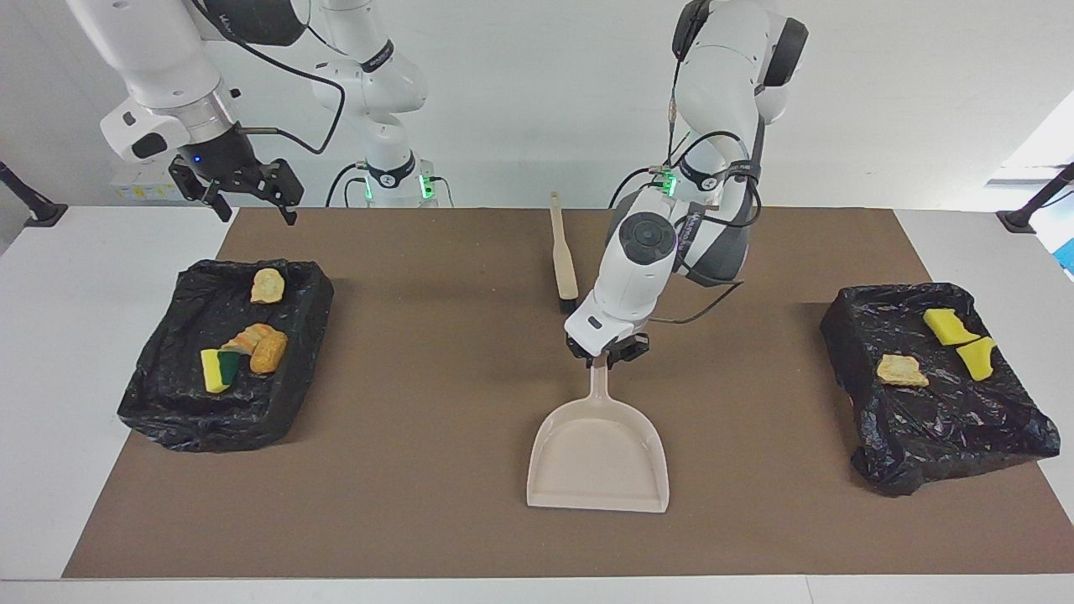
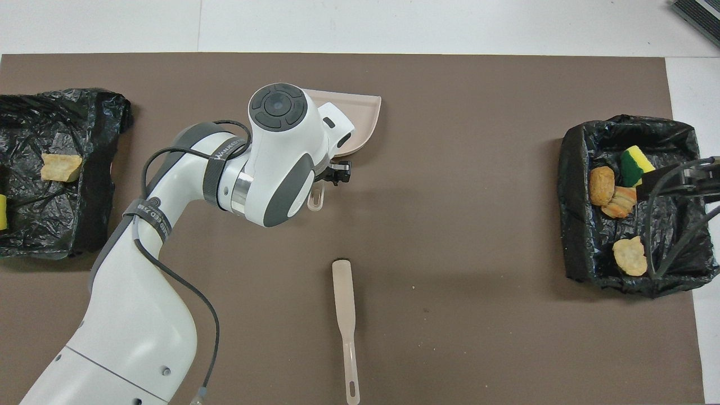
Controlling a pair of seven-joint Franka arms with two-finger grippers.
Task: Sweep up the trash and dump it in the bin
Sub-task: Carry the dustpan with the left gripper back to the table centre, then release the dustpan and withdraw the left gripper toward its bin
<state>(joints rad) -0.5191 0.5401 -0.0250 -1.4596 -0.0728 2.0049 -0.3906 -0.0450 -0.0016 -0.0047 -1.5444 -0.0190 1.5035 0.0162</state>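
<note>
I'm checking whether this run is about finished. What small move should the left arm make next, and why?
Probably lift the left gripper straight up off the dustpan handle. The dustpan lies flat and empty on the mat, and the trash already sits in both black-lined bins, so nothing seems left to sweep.

Our arms: glossy white shells, dark grey joint covers, round grey end caps with ring pattern. Black cables loop along links, strapped by black bands with white lettering. Silver wrist rings. Green lights glow at joints. Left gripper and right gripper: black.
</note>
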